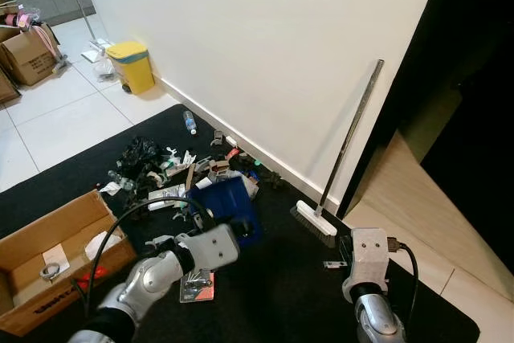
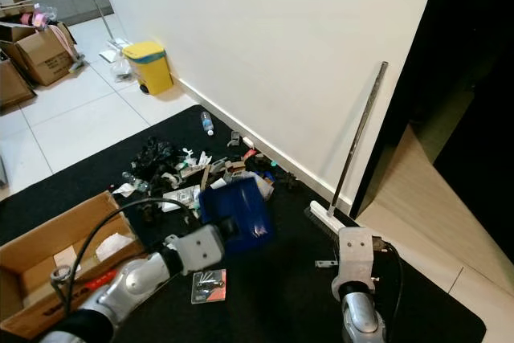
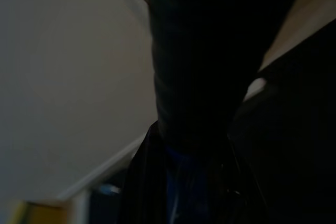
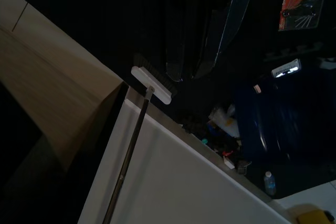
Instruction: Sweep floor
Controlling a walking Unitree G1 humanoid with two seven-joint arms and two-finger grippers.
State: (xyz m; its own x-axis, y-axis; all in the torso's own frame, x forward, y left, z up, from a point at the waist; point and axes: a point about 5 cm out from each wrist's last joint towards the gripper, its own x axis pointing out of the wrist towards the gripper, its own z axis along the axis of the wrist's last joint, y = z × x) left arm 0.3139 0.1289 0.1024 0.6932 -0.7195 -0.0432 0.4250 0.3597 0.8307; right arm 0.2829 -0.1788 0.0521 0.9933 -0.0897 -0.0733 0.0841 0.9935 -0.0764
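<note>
A: How many things sit near the broom (image 1: 337,169), going left to right?

B: One open cardboard box (image 1: 50,256) far left of it on the black mat (image 1: 265,295), one yellow bin (image 1: 132,66) by the wall, one clear bottle (image 1: 189,122), one heap of litter (image 1: 181,170), then one blue dustpan (image 1: 230,208). The broom leans upright on the wall, head on the mat.

A: And the arms?

B: The left gripper (image 1: 226,222) reaches forward, clenched on the dustpan, left of the broom. The right gripper (image 4: 193,59) points forward, almost level, just before the broom head, fingers slightly parted, holding nothing.
</note>
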